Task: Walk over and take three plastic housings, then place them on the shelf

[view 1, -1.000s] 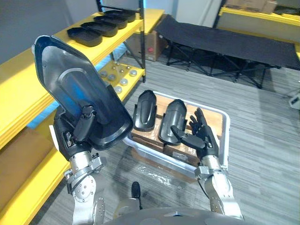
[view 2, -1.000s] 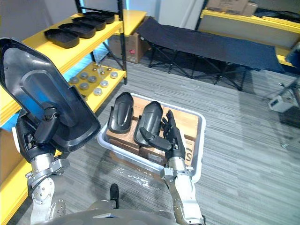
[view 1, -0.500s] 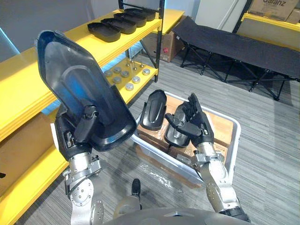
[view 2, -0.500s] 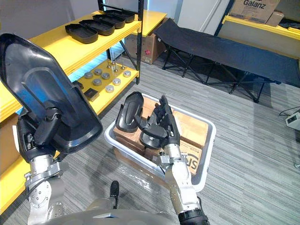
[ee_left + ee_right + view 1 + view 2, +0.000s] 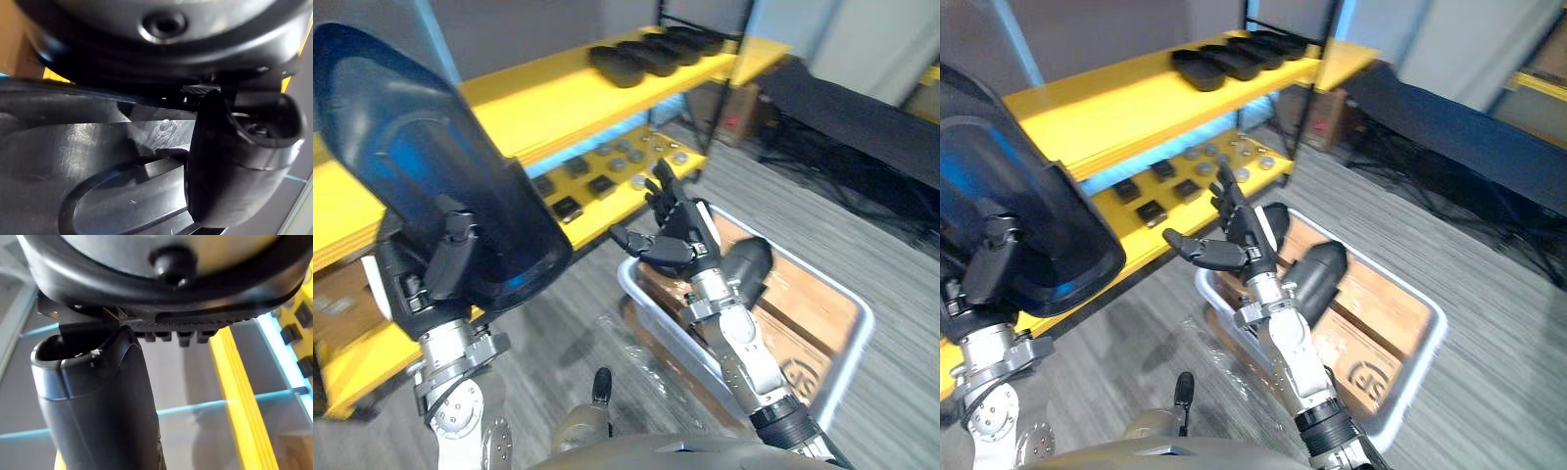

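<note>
A large black plastic housing (image 5: 421, 186) stands upright at the left, with my left hand (image 5: 435, 279) shut on its lower part. In the left wrist view the thumb (image 5: 230, 161) presses on the housing's glossy inner face (image 5: 73, 161). My right hand (image 5: 1234, 235) is open, fingers spread and straight, raised over the near left corner of a white bin (image 5: 1410, 392). Two more black housings (image 5: 1317, 274) lie in that bin on brown cardboard, partly hidden behind the right hand. The right wrist view has the thumb (image 5: 98, 401) holding nothing.
A yellow shelf (image 5: 548, 98) runs along the left, with several black housings (image 5: 646, 54) in a row at the far end of its top board. Small metal parts (image 5: 1151, 186) lie on its lower board. A dark folding cot (image 5: 1449, 127) stands at the far right.
The camera has swung left toward the shelf. My right hand has lifted off the housings in the bin and moved up and left. The left hand still holds its housing.
</note>
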Motion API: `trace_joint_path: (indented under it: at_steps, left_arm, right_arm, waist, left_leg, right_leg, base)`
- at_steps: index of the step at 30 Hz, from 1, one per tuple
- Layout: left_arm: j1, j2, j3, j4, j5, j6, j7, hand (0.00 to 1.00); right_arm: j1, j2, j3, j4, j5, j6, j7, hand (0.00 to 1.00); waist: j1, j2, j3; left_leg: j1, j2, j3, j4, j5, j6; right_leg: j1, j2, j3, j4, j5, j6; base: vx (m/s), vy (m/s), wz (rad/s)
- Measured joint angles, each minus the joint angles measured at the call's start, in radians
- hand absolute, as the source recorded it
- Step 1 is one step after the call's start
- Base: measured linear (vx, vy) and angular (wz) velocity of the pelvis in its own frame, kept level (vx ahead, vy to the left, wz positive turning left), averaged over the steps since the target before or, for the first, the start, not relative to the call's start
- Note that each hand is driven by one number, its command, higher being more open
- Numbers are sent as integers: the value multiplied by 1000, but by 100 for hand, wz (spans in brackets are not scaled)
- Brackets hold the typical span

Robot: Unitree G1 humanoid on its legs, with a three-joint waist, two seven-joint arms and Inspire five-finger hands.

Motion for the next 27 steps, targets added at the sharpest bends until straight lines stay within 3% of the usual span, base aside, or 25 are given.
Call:
trace_joint_path:
  at_steps: [2,3,4,5,6,9,11,12,13,16,18,19,20,23,27]
  left_arm:
    - [4,2,-30,24,-6,0,-45,0]
    - [4,6,-31,30,-12,0,-49,0]
    - [5,9,-21,34,-22,0,-56,0]
    - [8,11,-10,35,-23,1,-63,0]
    - [12,15,4,37,-26,0,-73,0]
    - [3,31,3,40,-31,2,-124,0]
    - [5,39,-23,41,-31,10,-160,0]
    - [5,44,-38,41,-31,18,-177,0]
    - [2,59,-53,42,-31,22,-181,0]
    - [-19,98,-93,42,-34,23,-179,0]
    - [-31,118,-111,44,-47,24,-175,0]
    - [-33,120,-114,53,-62,25,-172,0]
    - [-33,112,-115,61,-71,25,-159,0]
    - [-25,92,-127,89,-84,31,-143,0]
    - [-3,95,-134,96,-98,46,-141,0]
  right_arm:
    - [8,-39,-62,0,-13,2,-16,100]
    - [10,-38,-71,0,-19,1,-15,100]
    - [13,-24,-77,1,-24,-1,-13,100]
    - [20,-15,-76,1,-28,-2,-11,100]
    - [39,-2,-77,-1,-28,-5,-3,100]
    - [64,13,-75,-9,-28,-5,0,100]
    - [79,11,-77,-9,-29,-4,5,100]
    - [85,10,-76,-9,-30,-5,9,100]
    - [90,20,-74,-10,-30,-7,14,100]
    - [130,34,-74,-54,-29,-22,26,100]
    - [155,34,-75,-83,-32,-25,37,100]
    - [159,31,-75,-87,-42,-25,41,100]
    - [156,29,-75,-88,-52,-25,42,100]
    - [170,4,-75,-88,-56,-24,41,100]
    - [176,-4,-78,-103,-53,-27,41,100]
  waist:
    - [8,23,10]
    - [8,10,14]
    - [15,-13,29]
    - [26,-10,38]
    - [21,-3,32]
    - [15,-31,42]
    - [10,-31,45]
    - [-1,-22,56]
    - [-21,-19,65]
    - [-59,-20,70]
    - [-64,-37,70]
    - [-59,-41,71]
    - [-55,-29,81]
    - [-56,18,103]
    - [-57,-4,120]
  left_leg:
    - [-11,-13,21,9,-3,-63]
    - [-17,-18,42,12,-36,-106]
    - [-28,-23,64,63,-44,-76]
    - [-29,-11,58,160,-27,-40]
    - [1,-9,42,157,-23,-58]
    - [3,-36,45,122,-4,-41]
    - [13,-44,47,112,-9,-29]
    - [42,-42,44,96,-20,-25]
    - [67,-43,33,77,-28,-27]
    - [58,-61,-20,61,-19,-58]
    - [31,-84,-50,60,-5,-77]
    - [15,-90,-61,59,6,-92]
    - [3,-88,-70,55,16,-101]
    - [3,-63,-113,15,73,-124]
    - [2,-47,-127,10,89,-134]
  right_leg:
    - [23,-5,-19,18,-35,-1]
    - [22,-24,-21,5,-46,-9]
    - [19,-54,-24,2,-49,3]
    - [17,-69,-12,9,-50,5]
    - [19,-60,7,17,-44,23]
    - [-5,-92,38,42,-21,34]
    - [-54,-132,93,150,-17,23]
    - [-91,-157,163,255,-16,-17]
    - [-121,-164,258,318,-39,-65]
    - [-174,-130,404,283,-60,-33]
    - [-198,-122,416,223,-57,-27]
    - [-201,-120,416,203,-85,-2]
    - [-202,-112,415,190,-96,32]
    - [-208,-79,385,193,-95,23]
    - [-223,-67,380,220,-106,7]
  base:
    - [-42,62,122]
    - [-31,82,60]
    - [-9,87,9]
    - [64,31,-12]
    - [80,22,-9]
    - [63,102,-1]
    - [20,115,-5]
    - [-1,119,3]
    - [-18,101,11]
    - [-24,31,53]
    - [-30,-58,65]
    - [-68,-127,47]
    - [-93,-158,33]
    - [-72,-102,25]
    - [-9,-89,0]
